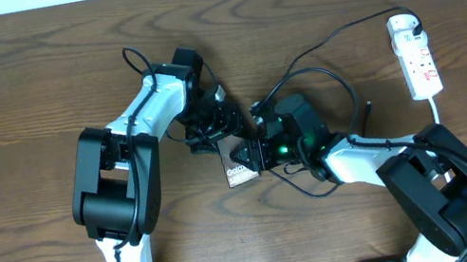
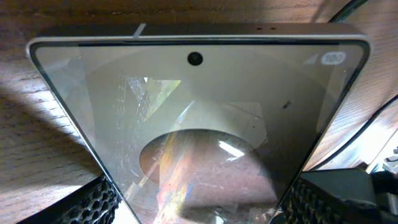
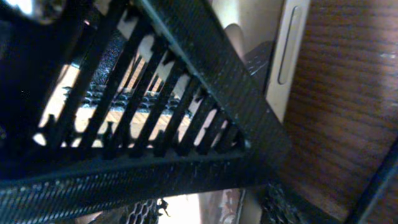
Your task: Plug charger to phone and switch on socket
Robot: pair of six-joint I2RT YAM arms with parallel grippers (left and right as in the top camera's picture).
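1. From overhead, the phone (image 1: 240,170) sits near the middle of the wooden table (image 1: 4,85), its lettered face turned up. Both grippers crowd against it. We cannot tell whether it lies flat or is tipped up.
2. The left gripper (image 1: 222,141) meets the phone from about 11 o'clock. In the left wrist view the phone (image 2: 199,106) fills almost the whole frame. Textured fingers (image 2: 93,202) bear on its two long edges, at 7 and 5 o'clock of that picture. We read these jaws as grasping the phone.
3. The right gripper (image 1: 262,150) reaches over the phone from about 2 o'clock. Its own camera is largely blocked by a black lattice (image 3: 155,124) close to the lens. Past it we see a strip of the phone's silvery edge (image 3: 291,59) at 1 o'clock, more of the phone, the other gripper's black mesh fingers and bare wood. These jaws are part open, but we cannot tell whether anything is in them.
4. The charger (image 1: 346,31) shows as a thin black cable. It runs from a black plug (image 1: 413,23) at the 12 o'clock end of the socket and arcs toward 9 o'clock. It ends among the grippers, with its connector tip hidden from us.
5. The socket (image 1: 418,60) lies at 2 o'clock from the phone, well apart from it. Its length runs from 12 to 6, and its white cord (image 1: 436,110) leaves the 6 o'clock end.
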